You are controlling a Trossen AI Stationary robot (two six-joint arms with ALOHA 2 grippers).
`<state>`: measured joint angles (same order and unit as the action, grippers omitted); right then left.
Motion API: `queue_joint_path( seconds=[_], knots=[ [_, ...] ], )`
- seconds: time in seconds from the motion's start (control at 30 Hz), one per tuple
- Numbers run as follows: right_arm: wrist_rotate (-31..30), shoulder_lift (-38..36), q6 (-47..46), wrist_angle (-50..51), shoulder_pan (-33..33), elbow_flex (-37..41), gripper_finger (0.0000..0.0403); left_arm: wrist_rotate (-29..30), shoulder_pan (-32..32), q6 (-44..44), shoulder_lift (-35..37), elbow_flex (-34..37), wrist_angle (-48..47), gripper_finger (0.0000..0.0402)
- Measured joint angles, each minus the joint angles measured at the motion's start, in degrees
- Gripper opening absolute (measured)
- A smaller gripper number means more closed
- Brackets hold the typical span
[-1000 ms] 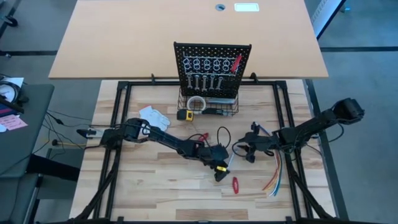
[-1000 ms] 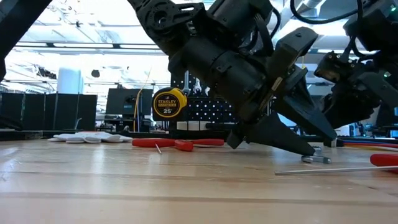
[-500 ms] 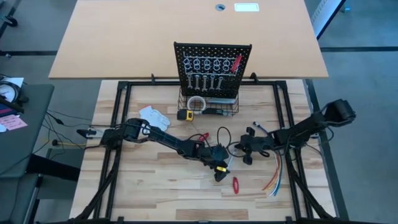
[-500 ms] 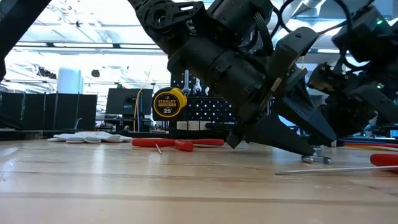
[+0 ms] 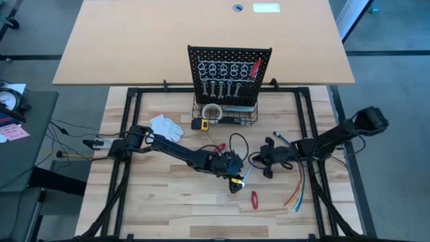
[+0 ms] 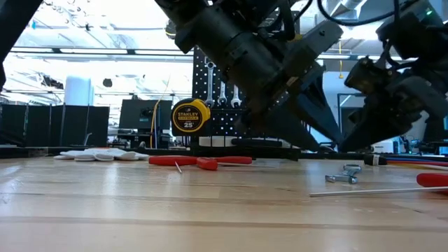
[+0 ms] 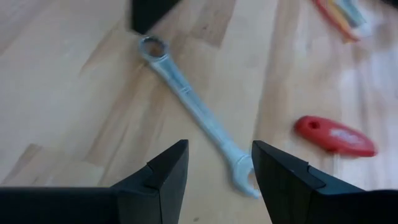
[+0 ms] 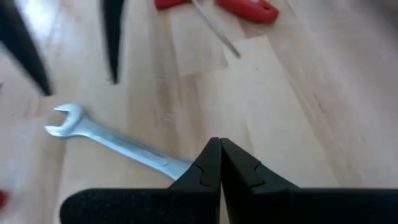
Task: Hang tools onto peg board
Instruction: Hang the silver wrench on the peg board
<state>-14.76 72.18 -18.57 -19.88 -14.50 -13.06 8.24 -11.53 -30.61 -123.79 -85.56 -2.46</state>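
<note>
High view: the peg board (image 5: 230, 64) stands upright at the far edge of the wooden worktop (image 5: 154, 202), both arms low over the middle.
Done so far: four silver wrenches (image 5: 220, 87) hang in a row on the board and one red-handled tool (image 5: 255, 68) sits at its upper right corner.
Left to do: a loose wrench (image 7: 198, 114) lies flat on the wood, a small red tool (image 5: 255, 199) lies near it, and red-handled pliers (image 6: 199, 161) lie further back by the white glove (image 5: 166, 126); by this count the job is about half done.
Left gripper (image 7: 216, 163): fingers parted and empty, poised above the open-jaw end of the loose wrench, not touching it.
Right gripper (image 8: 219, 163): fingers pressed together, tips in the air a little above the near end of the wrench, not holding it.
Surface: pale planked wood on a black frame, with a bundle of coloured wires (image 5: 297, 193) to the right and a yellow tape measure (image 6: 190, 116) before the basket.
Room: grey floor, a large tan table behind the board, monitors and bright windows in the low view.
</note>
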Motion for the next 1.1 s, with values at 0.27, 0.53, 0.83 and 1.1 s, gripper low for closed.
queue_joint_path(
  seconds=[0.27, 0.53, 0.83, 1.1],
  knots=[
    [1.79, 4.6, -1.84, 0.37, 0.13, -0.11, 0.0009, 1.32, 0.02, 0.0, -0.02, 0.0, -0.85, 0.0173],
    [4.26, 7.82, -2.11, 0.91, 2.22, -1.94, 0.0009, 3.34, 0.0, 1.38, 0.0, 0.48, 0.67, 0.0173],
    [4.66, 8.71, -1.92, 1.4, 2.18, -2.47, 0.0009, -2.29, 1.35, -7.92, -0.07, 6.45, 12.03, 0.0203],
    [4.86, 8.75, -1.9, 1.15, 2.16, -2.41, 0.0009, -5.41, 1.51, -19.46, -0.81, 7.35, 13.02, 0.0252]
  ],
)
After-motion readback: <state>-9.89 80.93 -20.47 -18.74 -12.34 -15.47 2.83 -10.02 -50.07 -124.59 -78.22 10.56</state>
